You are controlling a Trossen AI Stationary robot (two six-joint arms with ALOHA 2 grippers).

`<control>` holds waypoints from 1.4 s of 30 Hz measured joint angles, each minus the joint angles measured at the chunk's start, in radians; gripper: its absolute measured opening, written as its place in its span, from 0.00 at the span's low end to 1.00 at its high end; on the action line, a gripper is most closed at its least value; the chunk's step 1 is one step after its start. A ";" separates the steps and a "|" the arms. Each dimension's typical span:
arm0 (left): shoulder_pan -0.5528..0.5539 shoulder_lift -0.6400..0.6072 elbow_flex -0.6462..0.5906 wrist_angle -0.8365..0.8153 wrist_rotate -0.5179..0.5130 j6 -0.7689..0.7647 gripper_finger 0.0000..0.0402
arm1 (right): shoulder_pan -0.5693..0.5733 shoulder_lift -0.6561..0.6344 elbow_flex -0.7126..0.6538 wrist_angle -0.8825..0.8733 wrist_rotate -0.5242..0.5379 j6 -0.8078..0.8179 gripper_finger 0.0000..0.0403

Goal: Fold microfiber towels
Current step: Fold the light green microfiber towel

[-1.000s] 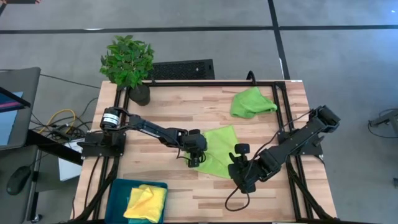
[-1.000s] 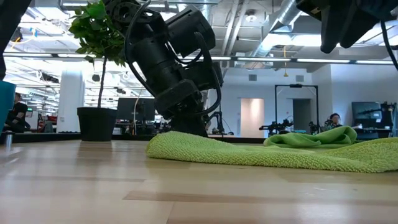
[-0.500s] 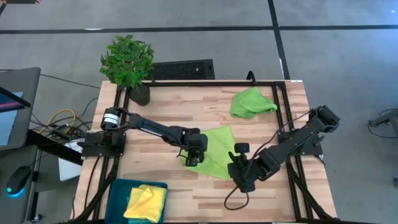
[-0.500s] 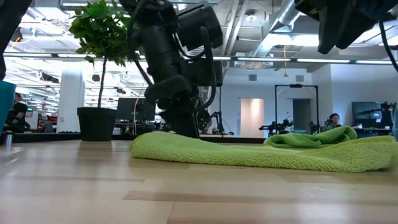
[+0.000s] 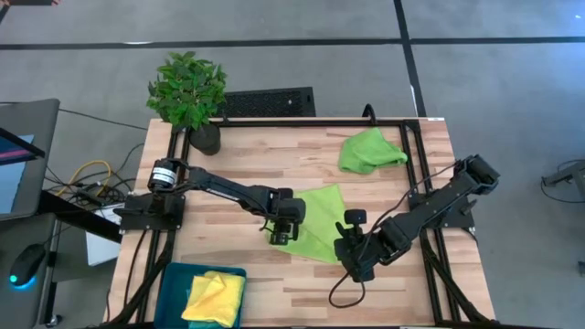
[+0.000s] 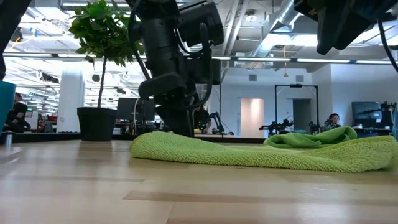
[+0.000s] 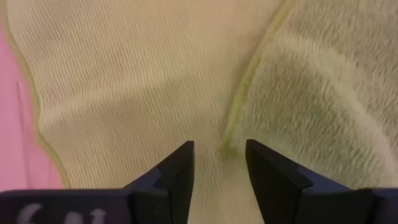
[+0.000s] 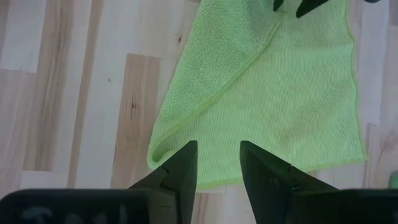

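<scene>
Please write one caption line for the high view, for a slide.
Left gripper over the lime green microfiber towel at table centre; right gripper open at its near edge.

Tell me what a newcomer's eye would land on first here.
Probably the lime green towel spread mid-table, one edge folded over, with the left gripper down on its left side and the right gripper, fingers apart, above its near edge. Next, the crumpled green towel at the far right and the yellow towel in the tray.

A lime green towel (image 8: 273,106) lies flat on the wooden table (image 8: 68,93), one side folded over itself. The right gripper (image 8: 219,163) hovers above its near edge, fingers apart. Dark tips opposite, perhaps the other gripper (image 8: 297,6).
</scene>
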 joint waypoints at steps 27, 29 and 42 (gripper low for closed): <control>-0.012 0.004 0.000 0.005 0.000 -0.009 0.00 | 0.000 0.000 0.000 -0.001 0.000 -0.001 0.35; -0.026 0.004 0.011 -0.016 0.000 -0.018 0.00 | 0.000 0.000 0.000 -0.001 0.000 -0.002 0.35; -0.187 -0.001 0.195 -0.237 -0.053 -0.140 0.00 | 0.000 0.000 0.000 -0.005 0.000 -0.003 0.34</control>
